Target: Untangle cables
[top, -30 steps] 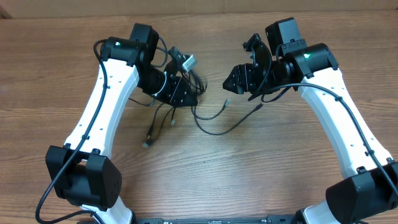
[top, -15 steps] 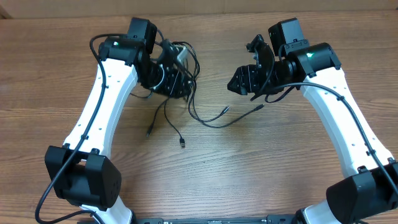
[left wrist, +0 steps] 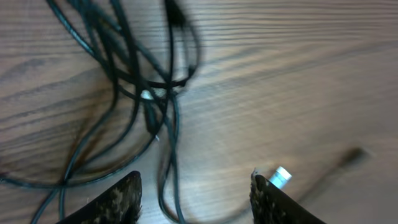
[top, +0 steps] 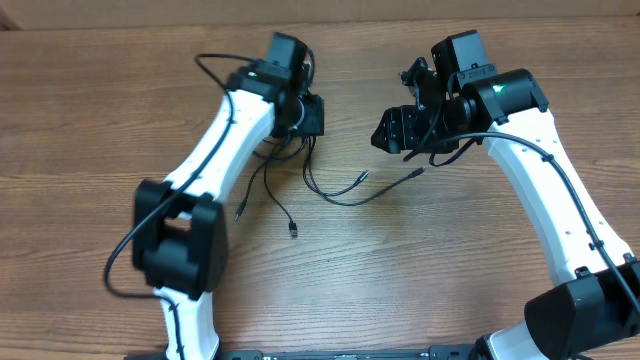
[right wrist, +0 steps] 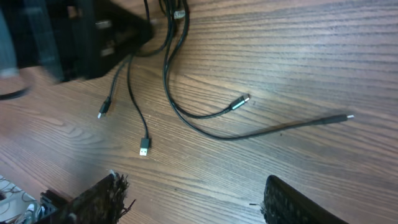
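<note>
Left gripper (left wrist: pixel 194 186), right gripper (right wrist: pixel 193 186): fingers parted, empty | we judged a one-strand pull could tighten the tangled cables (left wrist: pixel 152 102).

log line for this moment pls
left gripper: open above cables | right gripper: open, empty | cables: bunched on table

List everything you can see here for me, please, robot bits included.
cables: several, exact number lost in the tangle; thin, black, some silver-tipped; bunched mid-table, loose ends spread toward the front
table: one, brown wood, under everything
left arm: one, white with black joints, reaching in to the bunch
right arm: one, white with black joints, reaching in from the other side
left gripper: one, black, open, over the bunch's edge
right gripper: one, black, open, empty, near the loose ends
</note>
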You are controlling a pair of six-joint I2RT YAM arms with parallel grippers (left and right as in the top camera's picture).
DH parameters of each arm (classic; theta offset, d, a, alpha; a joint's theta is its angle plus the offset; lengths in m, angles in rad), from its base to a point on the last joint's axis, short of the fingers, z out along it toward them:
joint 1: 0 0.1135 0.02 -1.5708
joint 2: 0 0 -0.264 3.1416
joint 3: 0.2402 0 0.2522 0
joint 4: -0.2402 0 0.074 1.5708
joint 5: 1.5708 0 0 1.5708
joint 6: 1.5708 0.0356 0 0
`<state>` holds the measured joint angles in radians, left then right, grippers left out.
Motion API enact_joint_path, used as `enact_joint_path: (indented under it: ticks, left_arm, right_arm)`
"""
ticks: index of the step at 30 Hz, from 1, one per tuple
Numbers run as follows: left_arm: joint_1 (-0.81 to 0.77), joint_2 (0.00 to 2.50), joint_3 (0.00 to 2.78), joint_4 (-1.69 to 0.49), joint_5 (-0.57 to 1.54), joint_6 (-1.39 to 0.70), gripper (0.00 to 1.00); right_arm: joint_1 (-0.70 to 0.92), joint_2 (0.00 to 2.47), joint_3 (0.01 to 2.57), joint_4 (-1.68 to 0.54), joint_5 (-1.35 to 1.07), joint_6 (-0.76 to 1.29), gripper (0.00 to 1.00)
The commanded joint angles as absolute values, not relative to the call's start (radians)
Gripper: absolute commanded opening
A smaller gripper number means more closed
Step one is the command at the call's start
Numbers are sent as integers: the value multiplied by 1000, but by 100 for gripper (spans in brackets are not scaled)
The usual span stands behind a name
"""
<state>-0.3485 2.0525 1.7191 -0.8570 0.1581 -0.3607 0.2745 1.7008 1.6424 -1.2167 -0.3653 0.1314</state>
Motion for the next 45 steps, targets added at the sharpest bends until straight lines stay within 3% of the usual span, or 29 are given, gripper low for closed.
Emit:
enact_joint_path:
  ticks: [1,12,18,27,35,37,38,39,41,44,45]
  left_arm:
    - [-352,2125,1724,-829,21,-458,56]
    - [-346,2083,1769,-802,-39,-416,56]
    - [-345,2172,1769,-691,-49,-242,60]
    - [-340,2186,1768,-590,-166,-264,62]
    - [-323,2255,1768,-576,-50,-307,61]
    - [-323,2276,1768,-568,-6,-307,53]
    - [-323,2286,1768,-563,3,-307,44]
    - [-324,2290,1768,-566,2,-307,19]
    - [-320,2276,1775,-585,-8,-307,4]
    - [-300,2222,1818,-656,-2,-311,4]
    - [-286,2157,1884,-770,17,-311,4]
  right_arm:
    - [268,1697,1643,-1219,-347,136,70]
    - [268,1697,1643,-1218,-333,137,73]
    - [268,1697,1643,-1225,-332,136,74]
    - [268,1697,1643,-1229,-333,129,75]
    - [268,1697,1643,-1229,-333,130,76]
    - [268,1697,1643,-1229,-333,130,76]
    - [268,1697,1643,-1228,-333,129,76]
    - [268,1697,1643,-1229,-333,129,76]
    - [268,1697,1643,-1228,-329,129,76]
    - [268,1697,1643,-1211,-326,130,76]
    - [268,1698,1643,-1196,-326,130,76]
